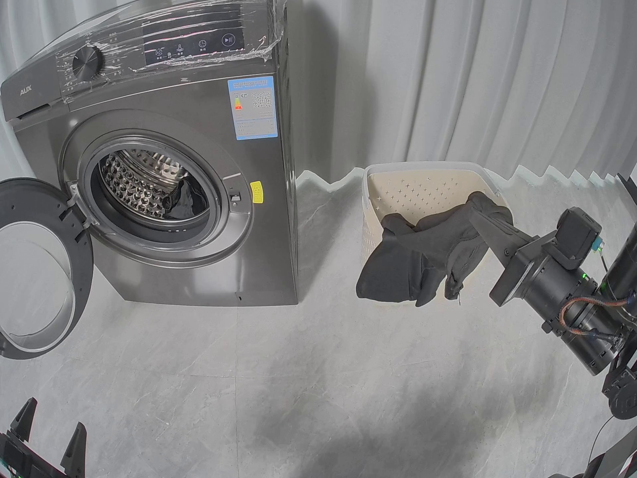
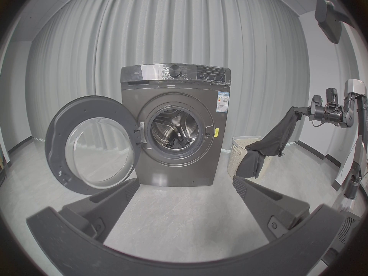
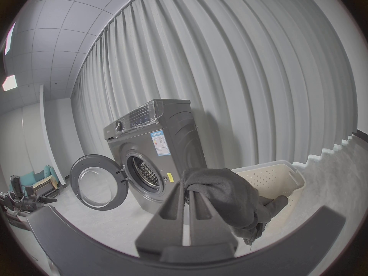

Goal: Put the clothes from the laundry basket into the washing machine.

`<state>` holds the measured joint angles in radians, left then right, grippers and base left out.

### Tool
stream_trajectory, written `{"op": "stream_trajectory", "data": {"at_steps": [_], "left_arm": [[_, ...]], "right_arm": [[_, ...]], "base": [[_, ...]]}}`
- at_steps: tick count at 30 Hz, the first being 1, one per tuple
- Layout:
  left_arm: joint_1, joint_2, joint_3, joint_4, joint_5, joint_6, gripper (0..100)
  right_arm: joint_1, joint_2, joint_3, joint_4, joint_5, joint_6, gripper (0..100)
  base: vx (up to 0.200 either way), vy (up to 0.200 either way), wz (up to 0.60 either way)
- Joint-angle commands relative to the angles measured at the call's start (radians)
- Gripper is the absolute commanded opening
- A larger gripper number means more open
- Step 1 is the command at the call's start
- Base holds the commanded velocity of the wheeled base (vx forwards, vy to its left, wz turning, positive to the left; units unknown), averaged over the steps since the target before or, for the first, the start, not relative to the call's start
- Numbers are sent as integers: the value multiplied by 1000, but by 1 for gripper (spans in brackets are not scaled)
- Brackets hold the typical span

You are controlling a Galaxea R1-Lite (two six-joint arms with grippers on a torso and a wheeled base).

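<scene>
- The washing machine (image 1: 166, 167) stands on the floor (image 1: 298, 380), and its round door (image 1: 33, 267) is swung fully open to the robot's left, so the drum (image 1: 142, 180) is exposed for loading.
- The laundry basket (image 1: 424, 184) is set on the floor well to the right of the machine, in front of the curtain.
- A black garment (image 1: 411, 260) is pinched at its upper end by the right tool (image 1: 479, 215). The rest of it hangs down over the basket's front rim and outer wall, so it is only partly lifted clear.
- The right tool is clenched on a bunched fold of that cloth, directly above the basket; in the right wrist view the fabric is seen wrapped over the fingertips.
- The left tool (image 2: 184, 181) is held well above the floor, facing the machine's opening, with its jaws spread wide and nothing between them.
- A small dark item (image 1: 182, 204) is already lying at the bottom of the drum, so part of the task is judged done.
- What is left is judged to be carrying the held garment across to the drum and letting it go there. No further clothes can be made out in the visible part of the basket.
</scene>
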<state>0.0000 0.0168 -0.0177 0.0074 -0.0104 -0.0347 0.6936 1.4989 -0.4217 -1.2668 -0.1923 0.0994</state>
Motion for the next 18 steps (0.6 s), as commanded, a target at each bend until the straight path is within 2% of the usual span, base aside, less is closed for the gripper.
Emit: {"op": "stream_trajectory", "data": {"at_steps": [1, 5, 14, 18], "left_arm": [[0, -17, 15, 0, 0, -1, 100], [0, -17, 16, 0, 0, -1, 100], [0, -17, 15, 0, 0, -1, 100], [0, -17, 15, 0, 0, -1, 100]], "right_arm": [[1, 1, 0, -2, 1, 0, 0], [1, 1, -3, 0, 2, 0, 0], [3, 1, -9, -16, 2, 0, 0], [3, 6, -9, -34, 4, -1, 0]], "base": [[-200, 0, 0], [-200, 0, 0], [0, 0, 0], [0, 200, 0]]}}
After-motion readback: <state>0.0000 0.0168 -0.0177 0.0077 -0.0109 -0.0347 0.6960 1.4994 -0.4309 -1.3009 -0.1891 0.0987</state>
